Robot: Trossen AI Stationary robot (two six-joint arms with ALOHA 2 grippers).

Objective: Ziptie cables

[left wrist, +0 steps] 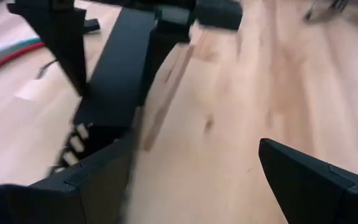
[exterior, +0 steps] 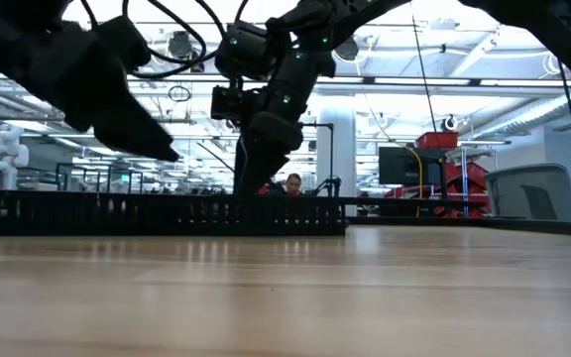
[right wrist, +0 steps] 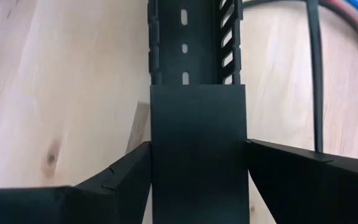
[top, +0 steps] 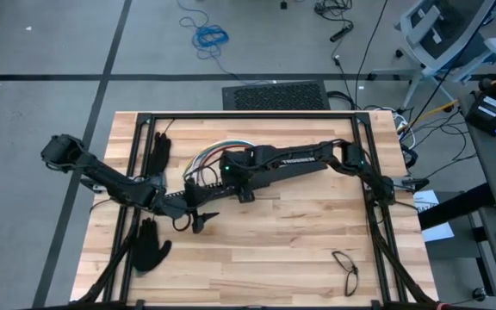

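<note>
The cables [top: 209,157], red, blue, white and green, lie in a loose arc at the table's far middle and also show in the right wrist view [right wrist: 353,18]. A thin dark straight strip [right wrist: 316,74] lies beside them; whether it is a ziptie I cannot tell. My right gripper [right wrist: 197,144] reaches in from the right, points steeply down, and is shut on a black slotted bar [right wrist: 194,37] just in front of the cables. My left gripper [left wrist: 191,149] hovers open near the bar's end [left wrist: 73,137], with bare wood between its fingers. My right gripper pinches the black bar's smooth stretch [right wrist: 197,186] between its two fingers [right wrist: 129,168], one on each long edge. The fingers come from above, slanting down, and lie across the bar. The slotted part runs on ahead of them. How the bar rests on the table, I cannot tell.
Black slotted bars [top: 248,114] frame the tabletop. One black glove [top: 149,245] lies at the near left and another [top: 160,146] at the far left. Eyeglasses [top: 347,271] lie near the right front. Bare wood spreads across the near middle.
</note>
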